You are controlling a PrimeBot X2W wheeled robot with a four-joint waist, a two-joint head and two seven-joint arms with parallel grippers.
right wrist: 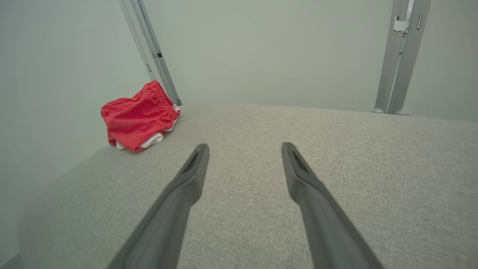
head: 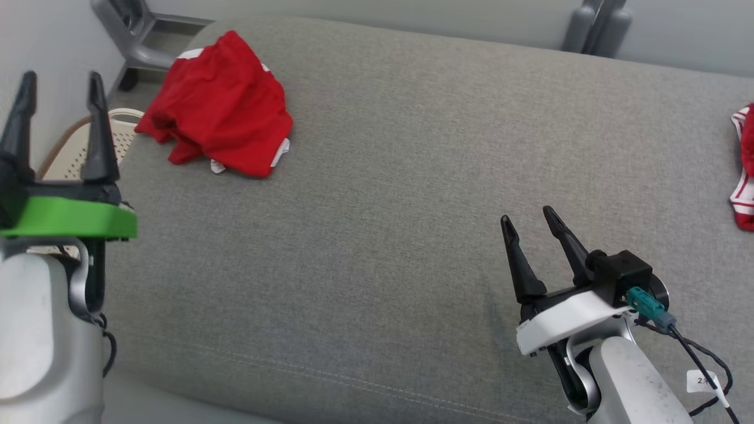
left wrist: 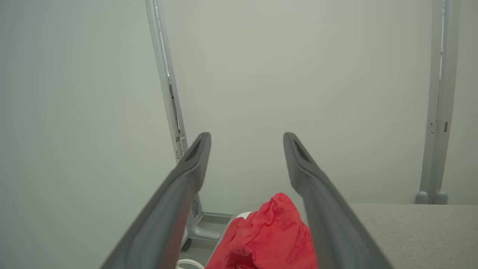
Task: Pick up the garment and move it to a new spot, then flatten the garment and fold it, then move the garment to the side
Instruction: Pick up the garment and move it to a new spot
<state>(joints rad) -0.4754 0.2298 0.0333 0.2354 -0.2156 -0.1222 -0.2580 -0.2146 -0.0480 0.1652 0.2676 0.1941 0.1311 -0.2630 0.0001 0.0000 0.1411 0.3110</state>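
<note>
A small white tag (head: 702,380) hangs on the black cable (head: 683,340) that trails from my right arm (head: 633,380), at the lower right of the head view; on it I read a dark "2"; a second mark follows just after, too small and blurred for me to tell.

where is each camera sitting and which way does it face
Head view: on the robot's head, looking down on the grey fabric cushion; left gripper upper left, right gripper lower right, both open.
Left wrist view: on the left wrist, looking along its own dark fingers toward a pale wall, over the cushion's left end.
Right wrist view: on the right wrist, looking low across the cushion between its own fingers.
Shared: all three show the crumpled red garment with white trim at the cushion's far left corner.
</note>
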